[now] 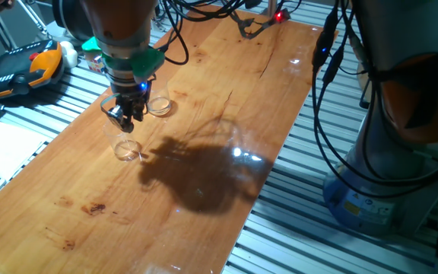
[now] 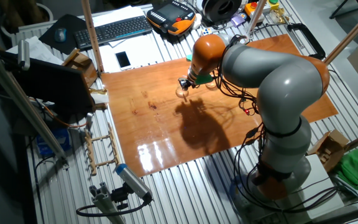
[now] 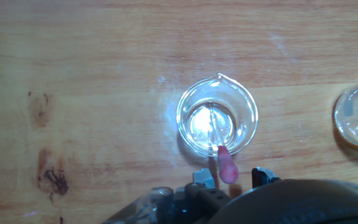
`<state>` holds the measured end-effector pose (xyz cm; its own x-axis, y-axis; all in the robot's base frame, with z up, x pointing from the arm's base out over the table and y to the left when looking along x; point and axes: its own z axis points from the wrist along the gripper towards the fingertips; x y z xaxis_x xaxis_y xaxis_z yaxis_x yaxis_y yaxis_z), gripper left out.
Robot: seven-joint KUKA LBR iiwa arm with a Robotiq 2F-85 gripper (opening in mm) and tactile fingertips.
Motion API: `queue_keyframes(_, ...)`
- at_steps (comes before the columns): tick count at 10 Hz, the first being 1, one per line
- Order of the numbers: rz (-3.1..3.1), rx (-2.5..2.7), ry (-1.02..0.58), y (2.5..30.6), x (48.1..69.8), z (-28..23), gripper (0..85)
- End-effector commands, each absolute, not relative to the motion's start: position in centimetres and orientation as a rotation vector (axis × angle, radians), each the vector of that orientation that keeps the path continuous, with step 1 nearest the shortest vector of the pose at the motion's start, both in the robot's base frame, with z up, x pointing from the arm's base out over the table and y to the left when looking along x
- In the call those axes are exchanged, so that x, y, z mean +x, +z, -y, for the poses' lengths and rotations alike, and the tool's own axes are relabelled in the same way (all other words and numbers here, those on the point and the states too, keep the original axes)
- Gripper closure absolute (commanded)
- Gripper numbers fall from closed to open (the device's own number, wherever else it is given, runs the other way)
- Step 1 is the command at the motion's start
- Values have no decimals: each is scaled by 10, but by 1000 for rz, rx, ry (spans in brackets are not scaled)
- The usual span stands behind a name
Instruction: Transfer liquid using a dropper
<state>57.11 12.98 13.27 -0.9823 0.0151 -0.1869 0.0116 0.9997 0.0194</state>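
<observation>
Nearest the hand view's lens, the tool (image 3: 229, 183) sits low in frame, its black fingers close either side of the dropper's (image 3: 227, 165) pink bulb; whether they actually pinch it I cannot tell. That bulb looks soft and light, so a gentle squeeze there should do. Its thin clear stem dips into the cup (image 3: 217, 123), where liquid (image 3: 211, 124) glints. Farther right on the worktop (image 3: 104, 62), a second cup (image 3: 357, 116) waits.
</observation>
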Motion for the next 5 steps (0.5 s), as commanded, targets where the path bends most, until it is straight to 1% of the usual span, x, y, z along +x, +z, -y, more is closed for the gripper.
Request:
queue_keyframes(1,-2954,20,32,132,571,-130,447)
queue_keyframes(5,-2952,14,40,126,574,-131,457)
